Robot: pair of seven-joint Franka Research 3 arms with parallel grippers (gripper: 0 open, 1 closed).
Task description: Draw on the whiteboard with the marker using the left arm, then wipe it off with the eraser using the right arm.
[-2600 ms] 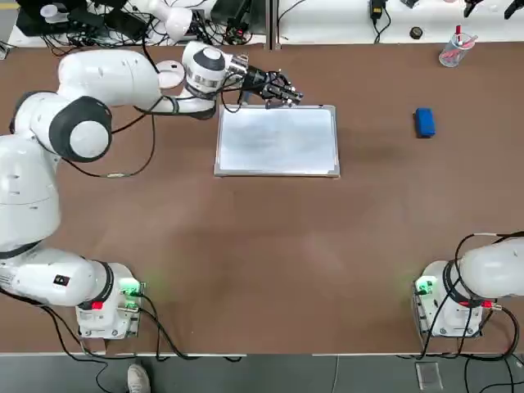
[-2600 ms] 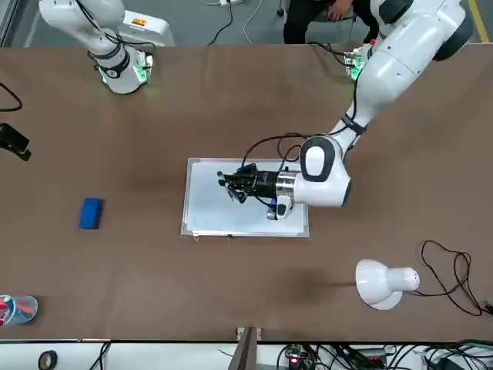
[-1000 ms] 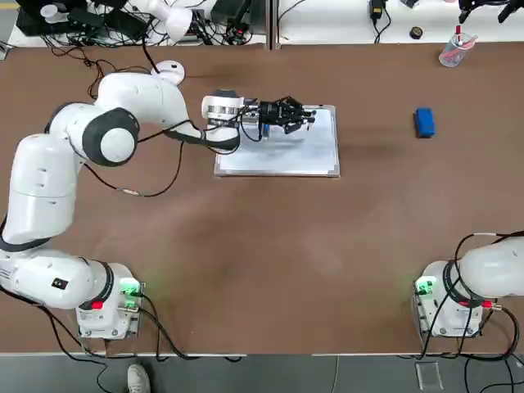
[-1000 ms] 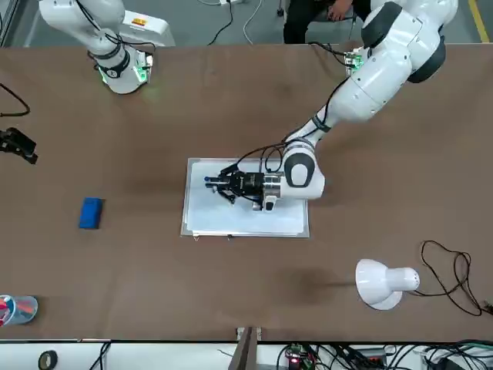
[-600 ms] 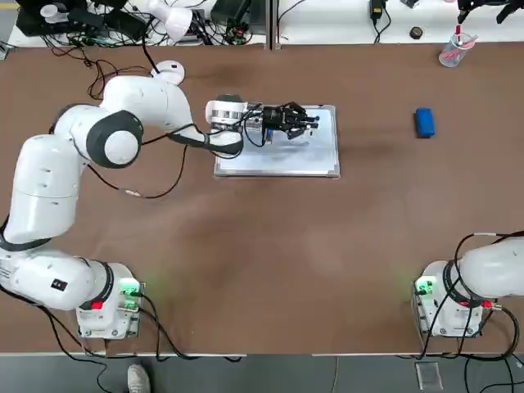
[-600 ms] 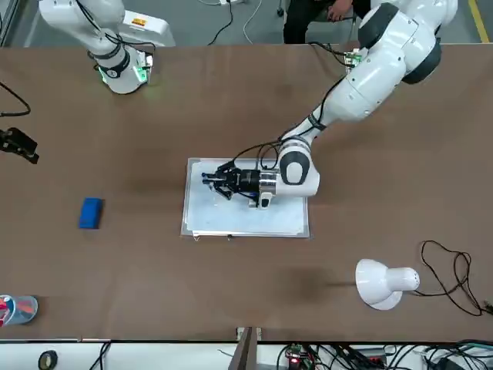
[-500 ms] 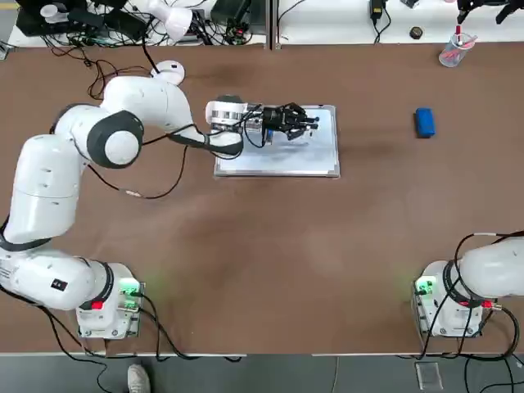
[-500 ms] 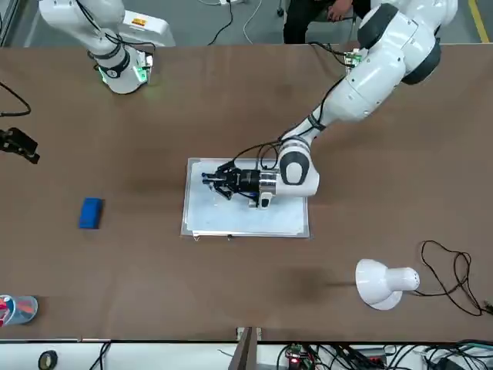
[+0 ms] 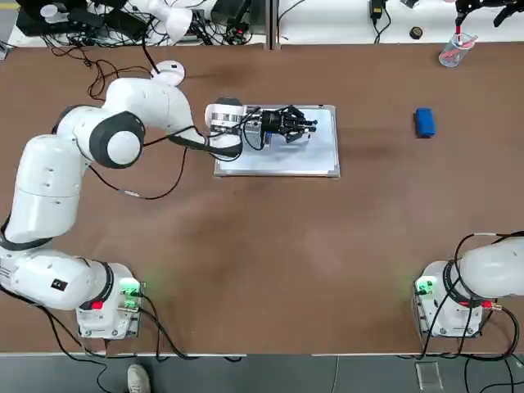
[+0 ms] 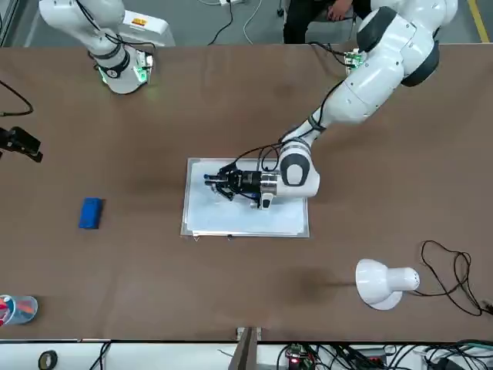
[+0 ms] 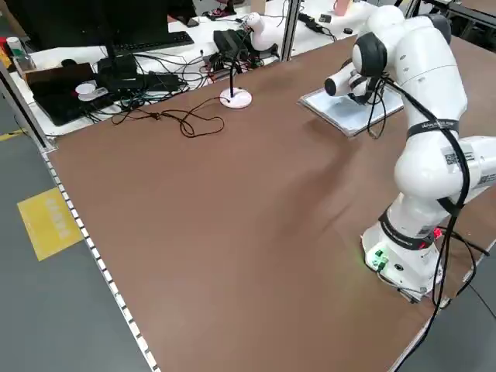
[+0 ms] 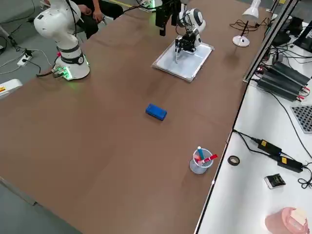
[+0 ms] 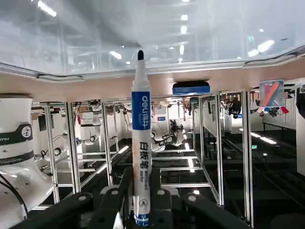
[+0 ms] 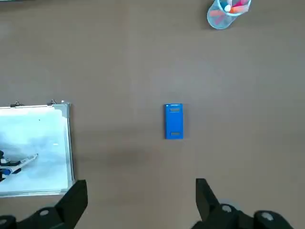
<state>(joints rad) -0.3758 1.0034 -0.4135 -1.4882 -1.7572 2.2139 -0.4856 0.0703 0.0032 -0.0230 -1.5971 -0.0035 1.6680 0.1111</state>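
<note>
The whiteboard (image 9: 282,155) lies flat at the far middle of the table, also visible as whiteboard (image 10: 231,216). My left gripper (image 9: 298,128) reaches low over its far half, shut on the marker (image 13: 141,143). The marker's dark tip points at the glossy board surface; whether it touches cannot be told. In the right wrist view the marker (image 14: 23,161) lies slantwise over the board. The blue eraser (image 9: 424,122) sits alone on the table to the board's right, also visible as eraser (image 14: 174,121). My right gripper (image 14: 140,205) hangs high above the table, open and empty.
A clear cup (image 9: 453,49) with red items stands at the far right edge. A white desk lamp (image 10: 381,283) and its cable sit at the far left. Bare brown table stretches between the board and the arm bases.
The left gripper with the marker came from the board's far edge onto the board, then shifted only slightly in the last second. The eraser and board stayed put.
</note>
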